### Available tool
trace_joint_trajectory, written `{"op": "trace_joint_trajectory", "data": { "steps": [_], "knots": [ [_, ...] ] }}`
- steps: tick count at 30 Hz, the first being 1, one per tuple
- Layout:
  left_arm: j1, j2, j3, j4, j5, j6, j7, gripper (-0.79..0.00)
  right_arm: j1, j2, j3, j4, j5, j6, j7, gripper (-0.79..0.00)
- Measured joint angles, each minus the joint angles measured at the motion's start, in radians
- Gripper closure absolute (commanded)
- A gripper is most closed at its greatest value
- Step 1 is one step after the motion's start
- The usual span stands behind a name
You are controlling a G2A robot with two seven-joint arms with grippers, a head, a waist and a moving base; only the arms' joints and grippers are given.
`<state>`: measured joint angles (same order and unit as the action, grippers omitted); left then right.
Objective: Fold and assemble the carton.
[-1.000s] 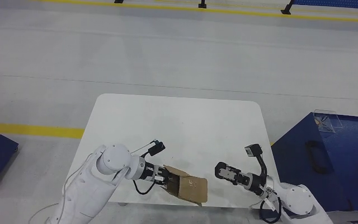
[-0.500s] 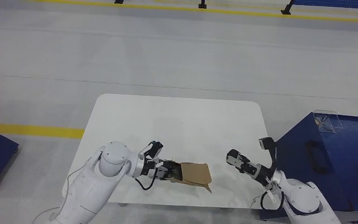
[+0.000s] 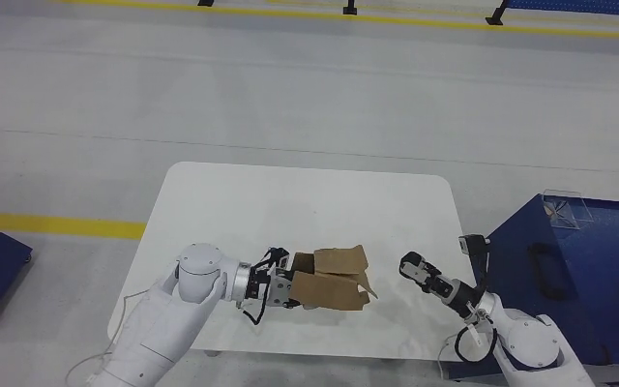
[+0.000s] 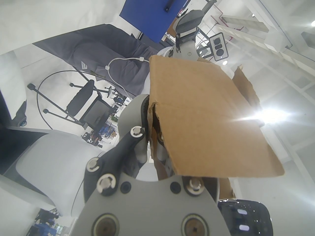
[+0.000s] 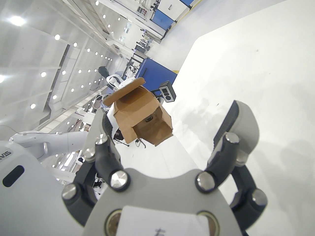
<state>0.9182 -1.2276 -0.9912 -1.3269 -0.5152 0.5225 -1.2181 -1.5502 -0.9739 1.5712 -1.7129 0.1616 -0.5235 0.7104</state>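
Top: my left gripper [image 3: 280, 288] was clamped on the left end of the carton [image 3: 329, 281], over the near part of the table [image 3: 290, 193]. My right gripper [image 3: 411, 263] sat near its right end, not touching.
Left wrist: finger [image 4: 133, 136] pinched a carton [image 4: 206, 124] wall.
Right wrist: right gripper [image 5: 169, 117] was wide open and empty, with the carton [image 5: 140, 114] ahead, flaps loose.

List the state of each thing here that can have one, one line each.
Brown cardboard carton: partly opened, end flaps unfolded, gripped at one end.
Left gripper: shut on the carton's edge.
Right gripper: open, empty, apart from the carton.
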Motion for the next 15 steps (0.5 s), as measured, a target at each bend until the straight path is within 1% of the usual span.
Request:
{"op": "trace_joint_trajectory", "data": {
  "steps": [4,8,11,15],
  "knots": [
    [0.014,-0.002,0.000,-0.001,-0.024,0.002,0.018,0.000,-0.002,0.000,0.011,-0.008,-0.024,-0.001,-0.023,-0.785],
    [0.027,-0.012,-0.012,0.020,-0.145,0.027,0.072,0.000,-0.038,0.000,0.050,-0.029,-0.127,-0.029,-0.115,-0.785],
    [0.019,-0.021,-0.010,0.043,-0.231,0.036,0.082,0.000,-0.050,-0.002,0.069,-0.025,-0.186,-0.032,-0.171,-0.785],
    [0.004,-0.025,0.009,0.052,-0.230,0.032,0.103,0.000,-0.064,-0.006,0.069,-0.030,-0.265,-0.040,-0.234,-0.785]
  ]
}}
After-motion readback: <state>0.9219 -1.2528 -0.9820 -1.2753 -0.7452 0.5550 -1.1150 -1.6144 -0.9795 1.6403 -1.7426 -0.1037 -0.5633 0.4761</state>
